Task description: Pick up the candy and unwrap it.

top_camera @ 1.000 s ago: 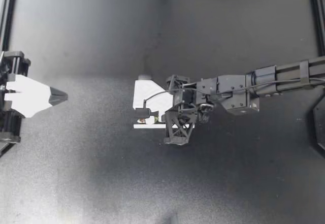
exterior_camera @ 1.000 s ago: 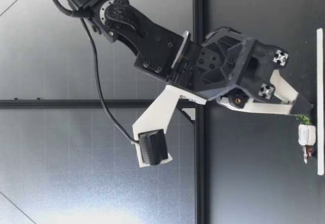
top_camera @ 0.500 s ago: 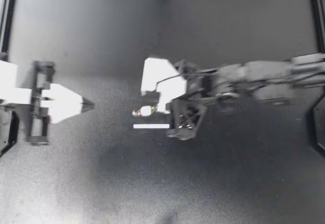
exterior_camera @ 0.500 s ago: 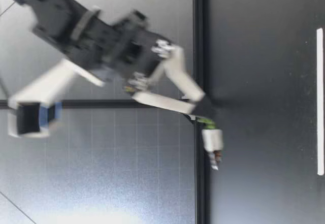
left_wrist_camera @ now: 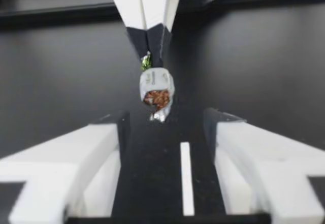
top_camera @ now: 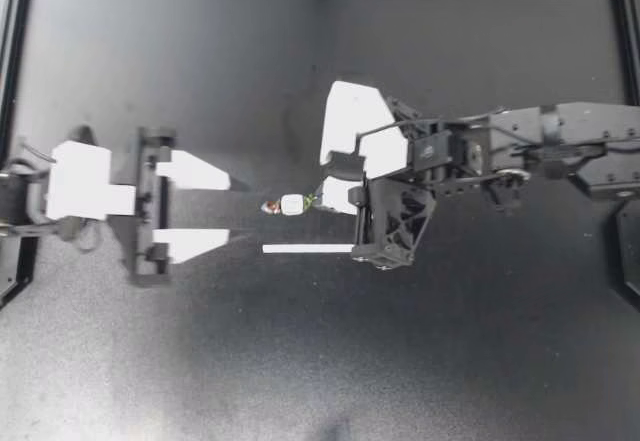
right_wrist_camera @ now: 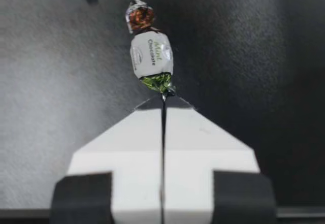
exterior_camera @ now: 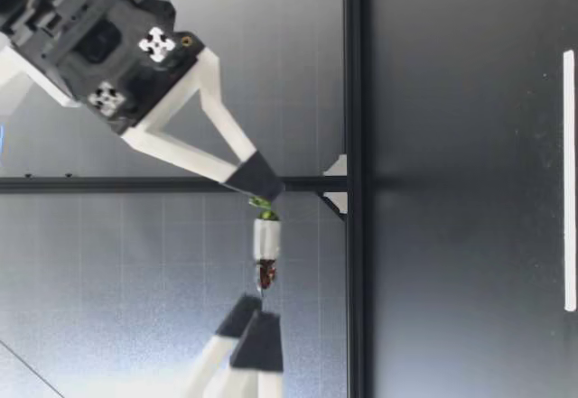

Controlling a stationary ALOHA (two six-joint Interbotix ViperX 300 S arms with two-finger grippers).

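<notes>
While a second ago it sat at the left edge of the worktop (top_camera: pixel 200 341) with its fingers together, my left tool (top_camera: pixel 228 207) has now come toward the middle and stands wide open, its tips just short of the candy (top_camera: pixel 291 204). The candy, which lay by the white strip (top_camera: pixel 308 249), now hangs well above the worktop, its brown twist (right_wrist_camera: pixel 138 16) facing the left tool. My right tool (top_camera: pixel 322 197) pinches only the green twist (right_wrist_camera: pixel 157 82), fingers pressed flat together on it. Picking up looks done; next, I judge, the left tool must close on the brown end for the unwrapping pull.
</notes>
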